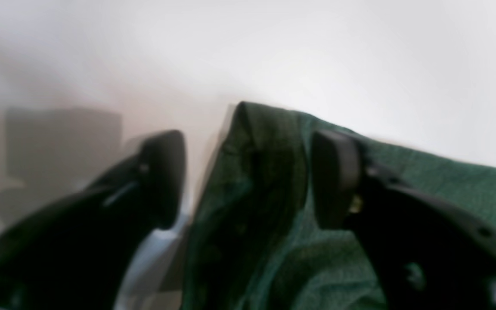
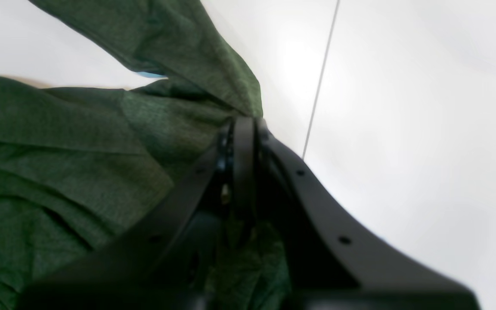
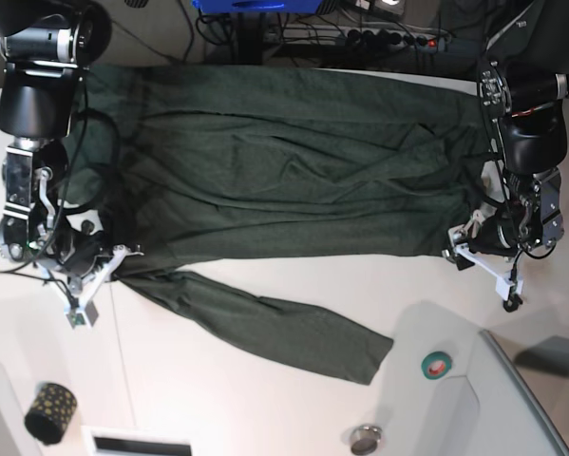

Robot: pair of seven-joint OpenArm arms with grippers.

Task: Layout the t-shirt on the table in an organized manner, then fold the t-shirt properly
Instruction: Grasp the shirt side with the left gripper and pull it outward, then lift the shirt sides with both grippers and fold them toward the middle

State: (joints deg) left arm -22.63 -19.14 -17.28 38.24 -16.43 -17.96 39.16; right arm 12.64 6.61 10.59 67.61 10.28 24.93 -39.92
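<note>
The left wrist view is partly out of focus: the black left gripper (image 1: 248, 176) is blurred and the dark green knit t-shirt (image 1: 424, 185) fairly sharp, both cut off below. In the base view, the small round dotted object (image 3: 50, 411) stays unidentifiable.

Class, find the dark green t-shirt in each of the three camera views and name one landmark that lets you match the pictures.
Left wrist: the t-shirt fills the lower centre and right, its edge between the spread fingers.
Right wrist: it covers the left half, bunched into the shut right gripper.
Base: it spreads across the upper middle, one sleeve trailing toward bottom centre.
Shared landmark: the white table under the cloth.
</note>
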